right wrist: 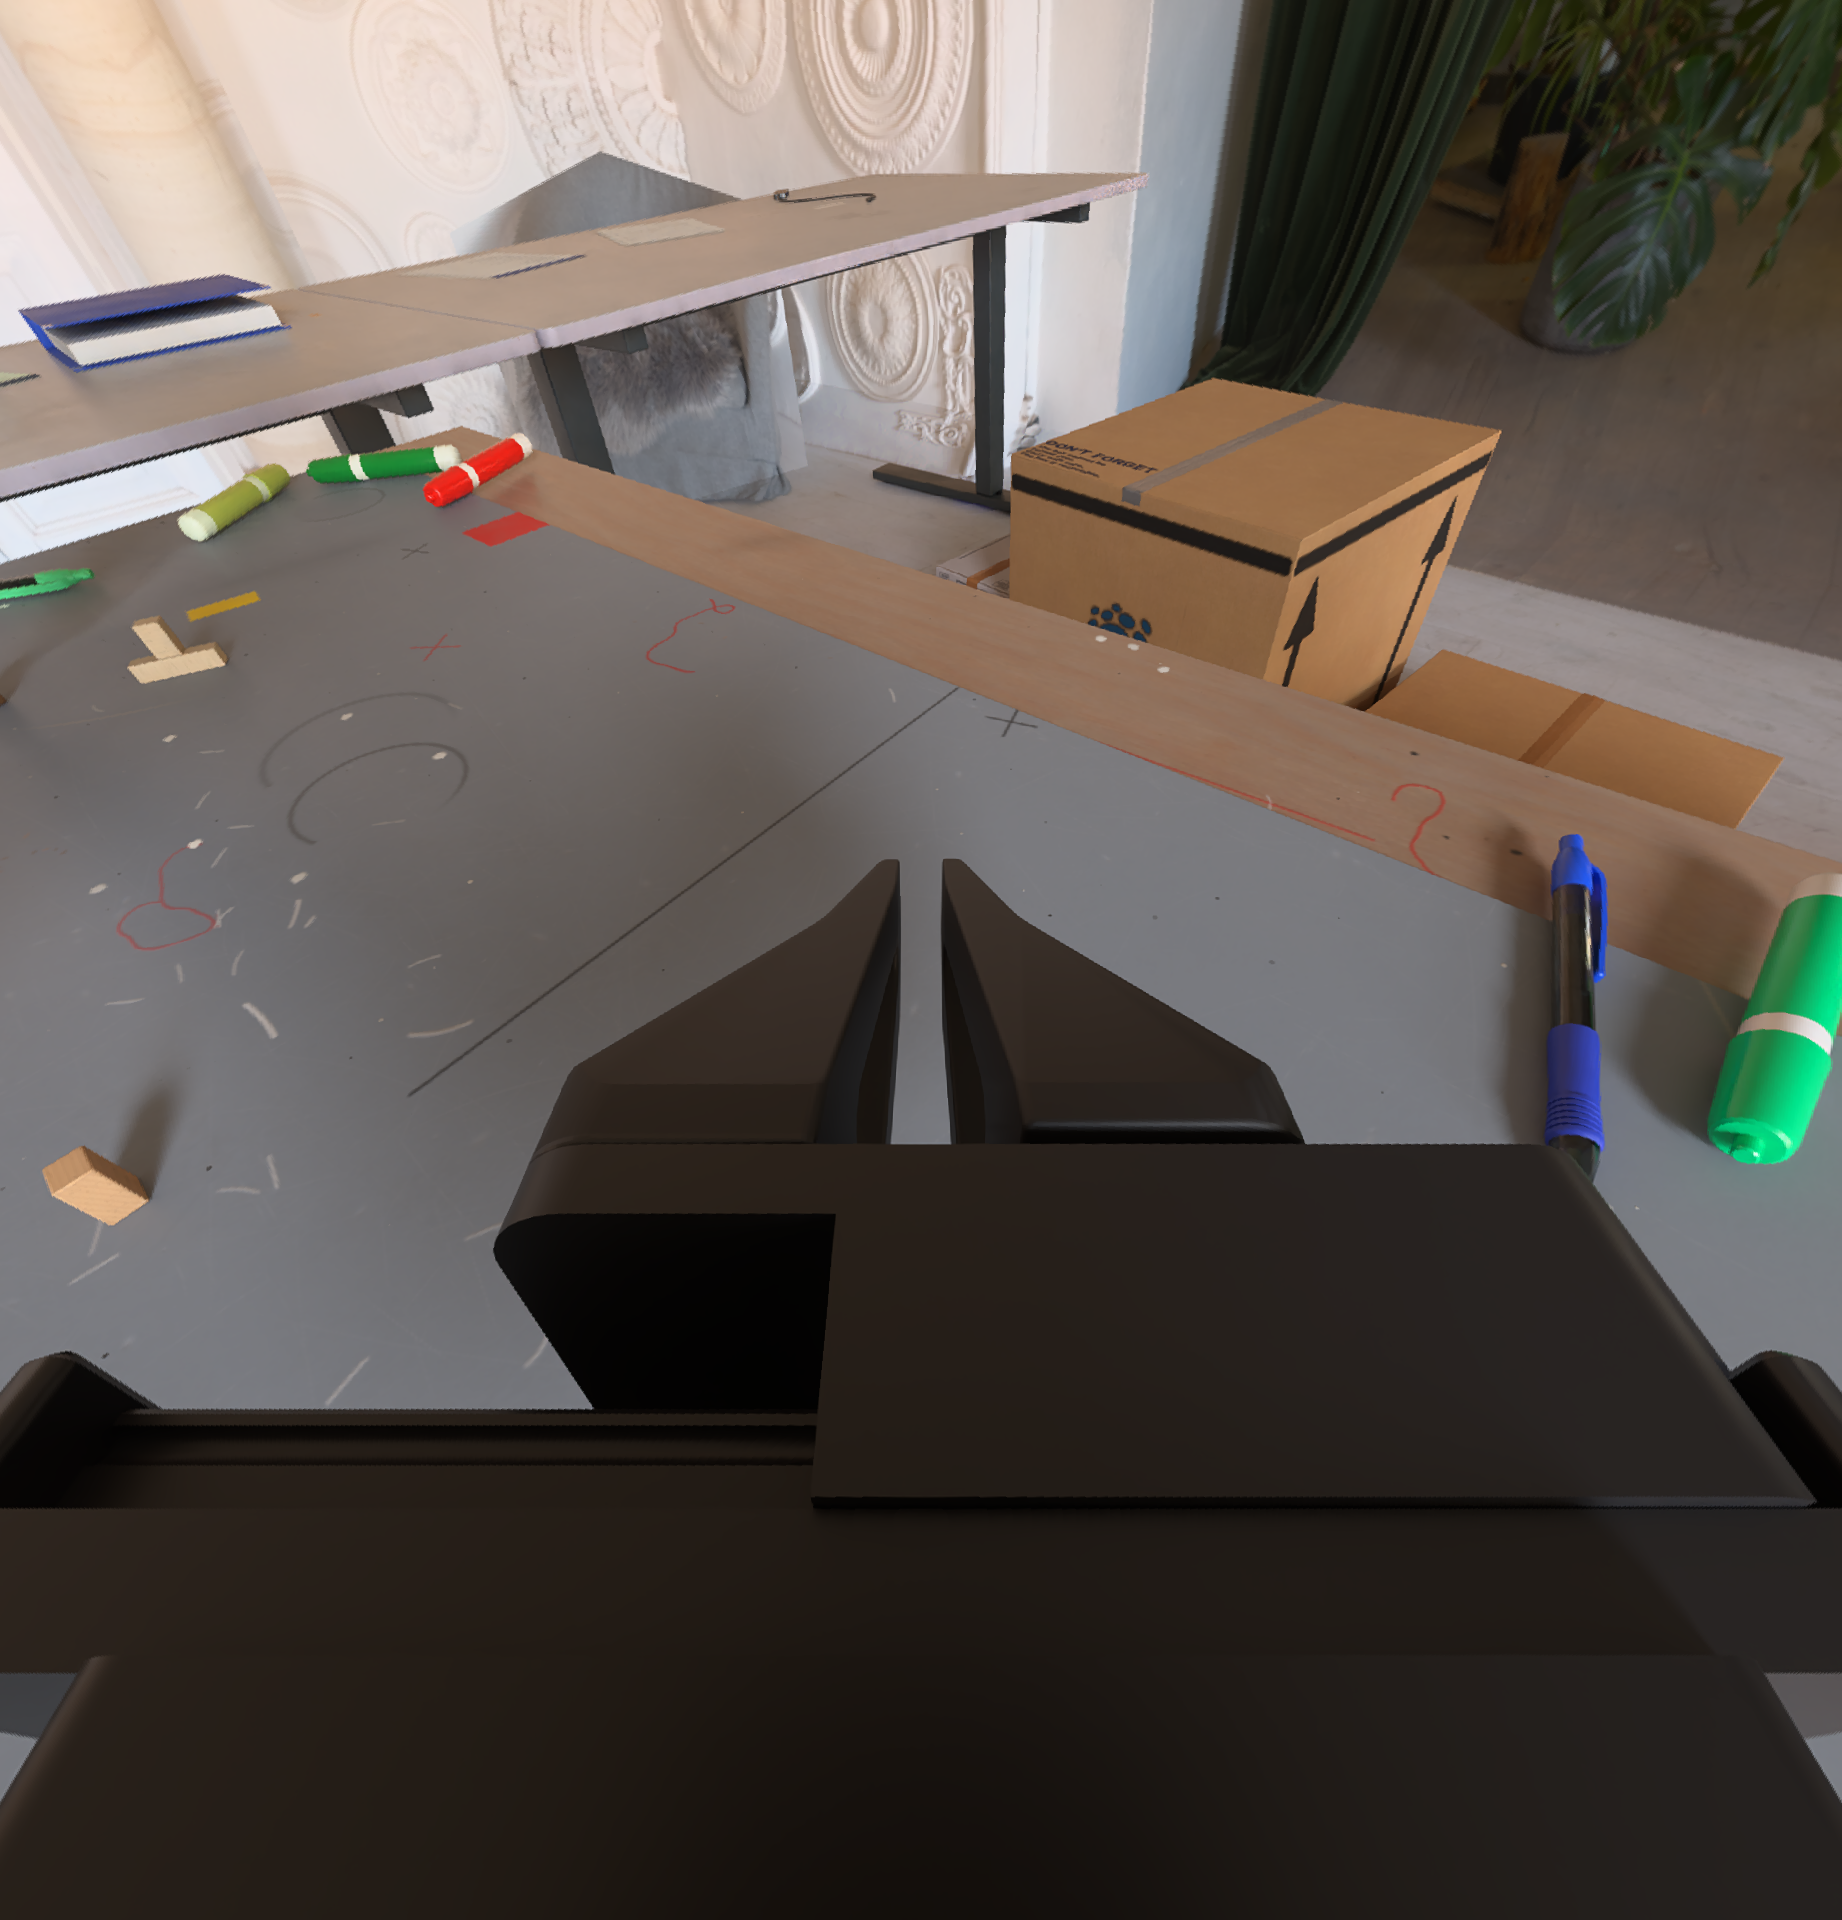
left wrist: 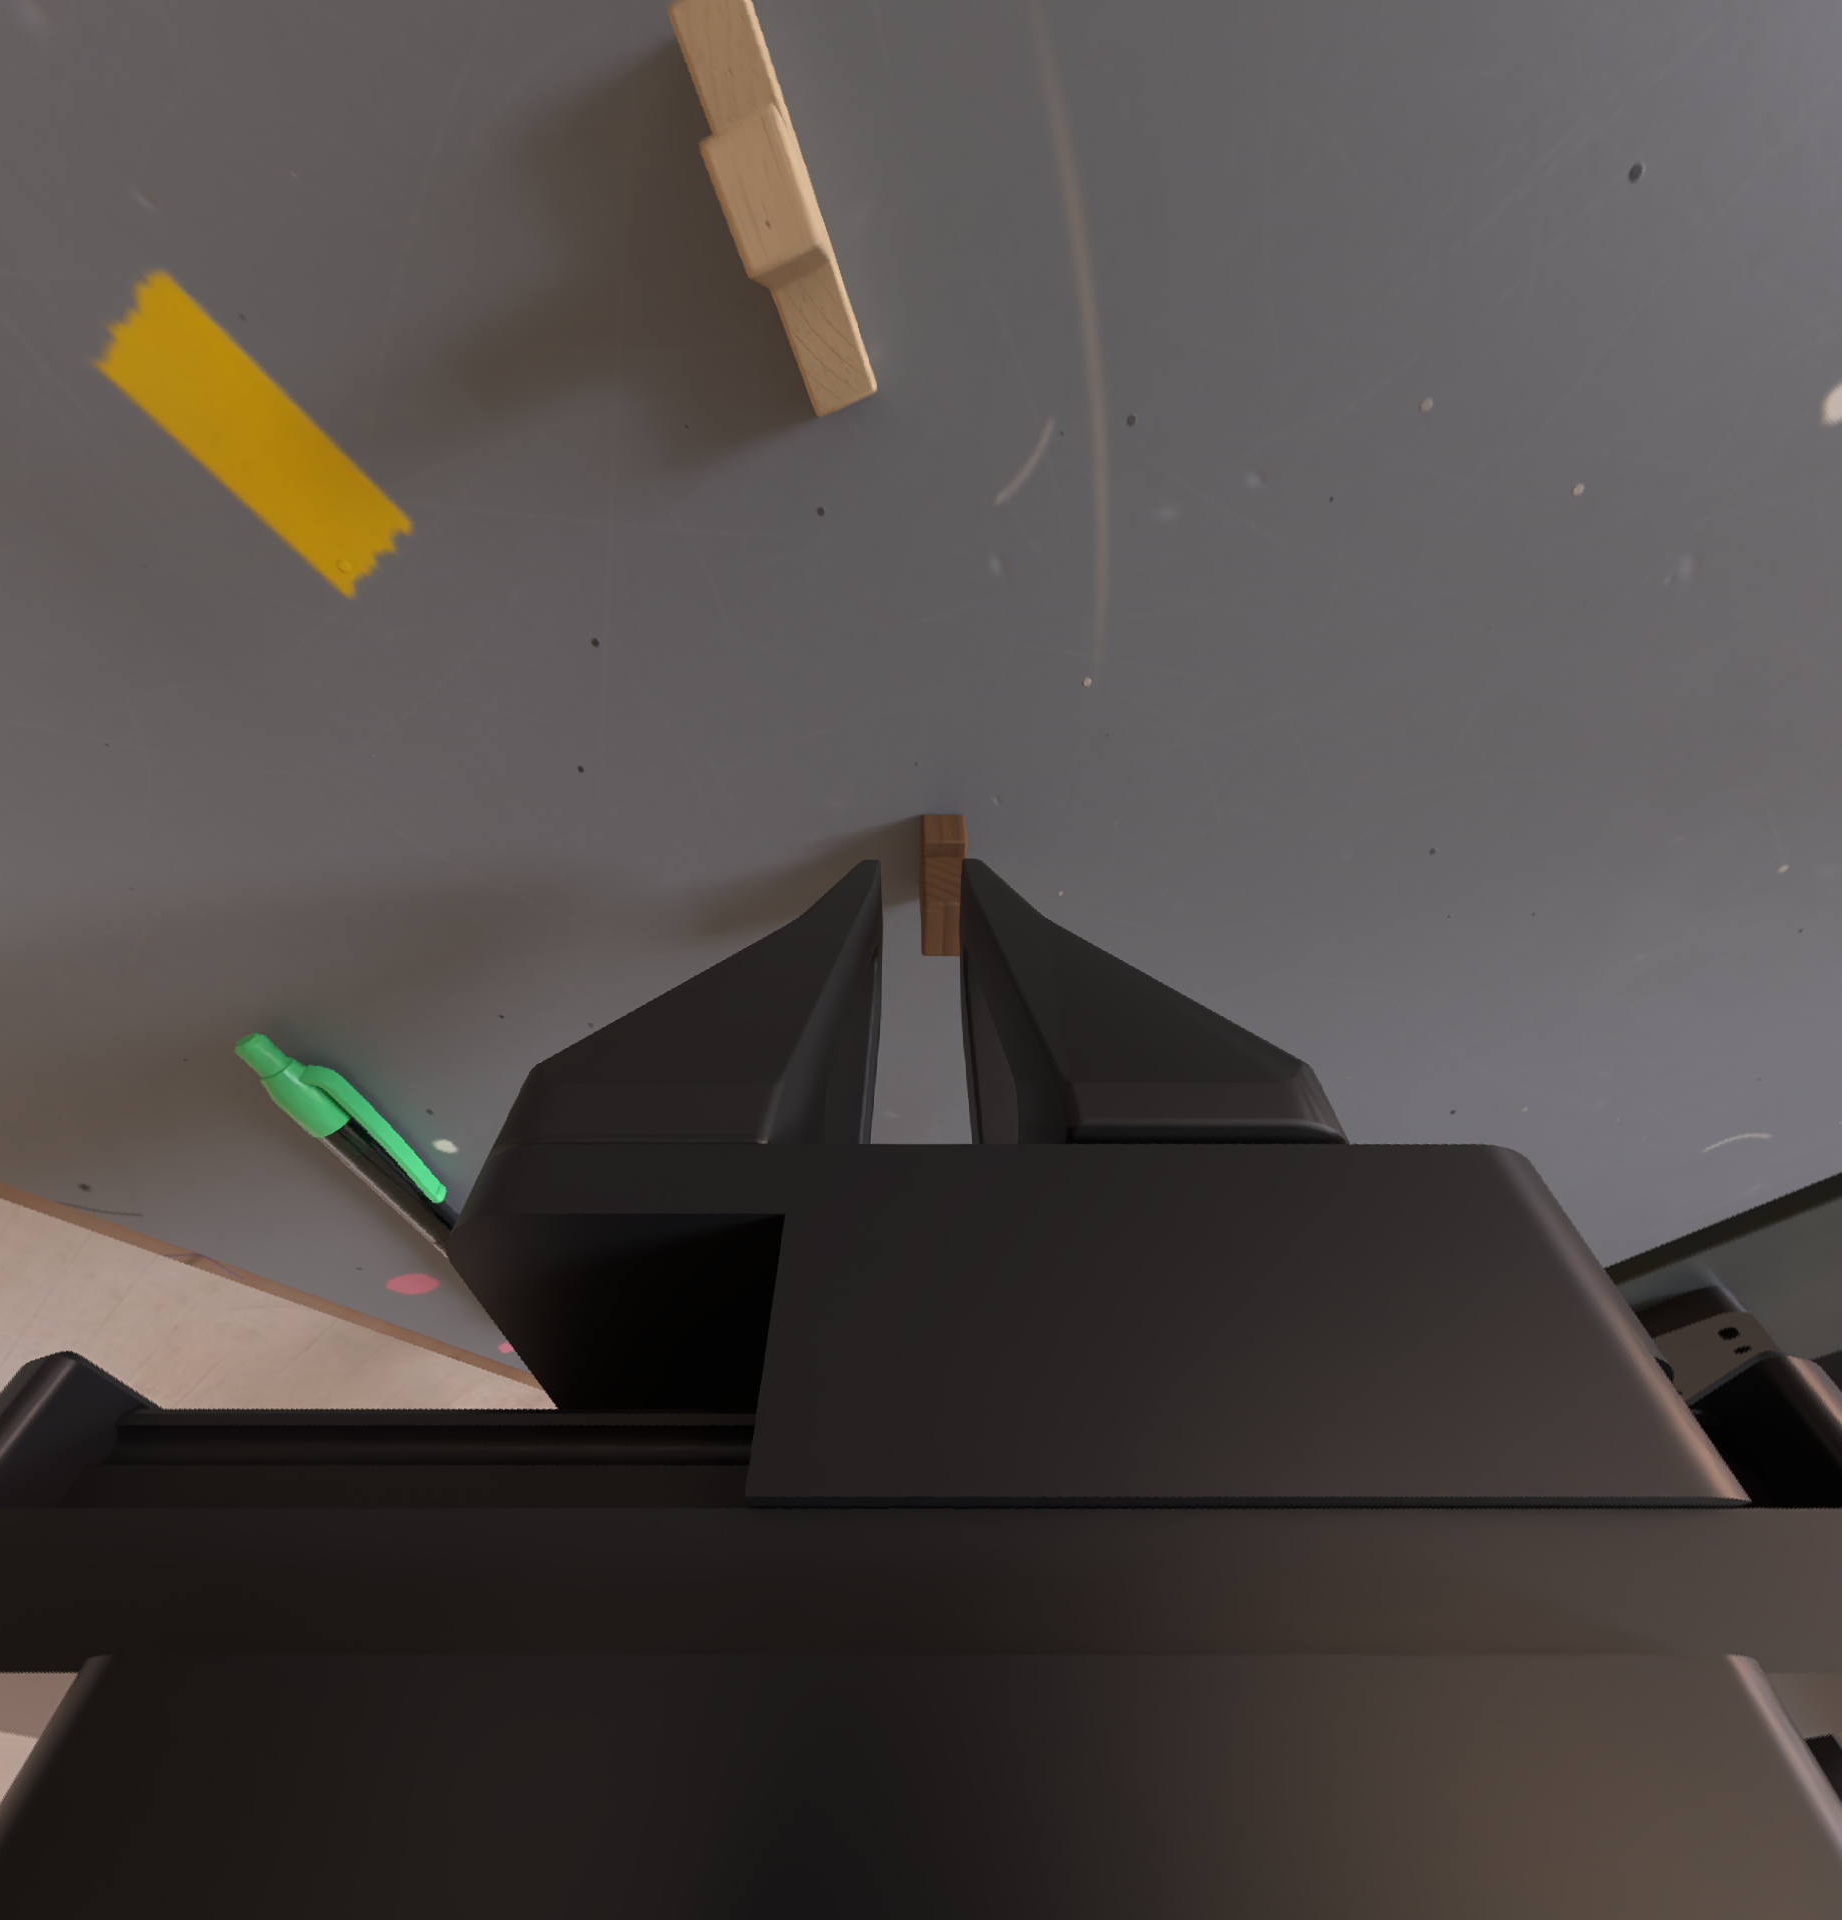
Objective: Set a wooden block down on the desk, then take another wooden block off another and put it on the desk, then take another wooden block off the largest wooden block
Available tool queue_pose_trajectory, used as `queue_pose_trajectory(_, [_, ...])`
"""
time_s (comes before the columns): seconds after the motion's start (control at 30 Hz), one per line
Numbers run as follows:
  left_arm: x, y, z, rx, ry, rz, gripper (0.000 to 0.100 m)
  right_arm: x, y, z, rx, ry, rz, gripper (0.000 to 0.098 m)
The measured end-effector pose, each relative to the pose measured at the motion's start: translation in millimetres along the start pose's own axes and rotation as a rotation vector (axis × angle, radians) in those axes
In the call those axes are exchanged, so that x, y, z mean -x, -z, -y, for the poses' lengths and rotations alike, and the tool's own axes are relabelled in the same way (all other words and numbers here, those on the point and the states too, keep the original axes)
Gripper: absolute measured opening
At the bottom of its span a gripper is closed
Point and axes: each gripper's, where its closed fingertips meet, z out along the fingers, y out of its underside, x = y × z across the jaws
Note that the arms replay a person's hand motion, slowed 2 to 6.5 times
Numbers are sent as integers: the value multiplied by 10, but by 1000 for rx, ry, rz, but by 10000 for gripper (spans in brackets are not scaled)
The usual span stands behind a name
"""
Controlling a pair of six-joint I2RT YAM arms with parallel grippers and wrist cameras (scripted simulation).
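My left gripper (left wrist: 922,864) points down at the grey desk (left wrist: 1312,623). Its fingers stand a little apart around a small brown wooden block (left wrist: 942,883); the block meets the right finger, with a gap at the left finger. Farther off, a small light block (left wrist: 766,192) lies across the largest, long light block (left wrist: 834,343). This stack also shows in the right wrist view as the small block (right wrist: 153,634) on the long one (right wrist: 184,663). My right gripper (right wrist: 922,864) is shut and empty above the desk. A loose light block (right wrist: 96,1184) lies to its left.
A yellow tape strip (left wrist: 252,431) and a green pen (left wrist: 345,1112) lie near the left gripper, close to the desk edge. A blue pen (right wrist: 1577,997) and green marker (right wrist: 1790,1018) lie right of the right gripper. Markers (right wrist: 477,470) line the far edge. A cardboard box (right wrist: 1249,530) stands beyond.
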Motion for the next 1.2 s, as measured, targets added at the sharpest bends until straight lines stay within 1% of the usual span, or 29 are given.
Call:
queue_pose_trajectory(0.17, [-42, -47, -64, 33, -13, -25, 129, 7, -7, -8, 3, 1, 2, 64])
queue_pose_trajectory(0.4, [-52, -116, -116, 61, -17, -34, 133, 16, -15, -24, 9, 2, 6, 63])
queue_pose_trajectory(0.63, [-48, -155, -150, 80, -17, -32, 106, 22, -20, -32, 12, 2, 8, 62])
queue_pose_trajectory(0.7, [-46, -158, -153, 82, -18, -30, 80, 23, -20, -31, 12, 2, 8, 62])
queue_pose_trajectory(0.8, [-48, -154, -150, 81, -18, -30, 82, 22, -20, -31, 12, 2, 8, 61])
queue_pose_trajectory(1.0, [-70, -24, -68, 41, -21, 1, 83, 21, -20, -20, 8, 5, 7, 60])
queue_pose_trajectory(1.1, [-132, 113, 54, -10, -31, 27, 83, 22, -20, -12, 5, 6, 8, 60])
queue_pose_trajectory(1.2, [-256, 267, 232, -73, -55, 47, 83, 25, -20, 0, 2, 7, 11, 59])
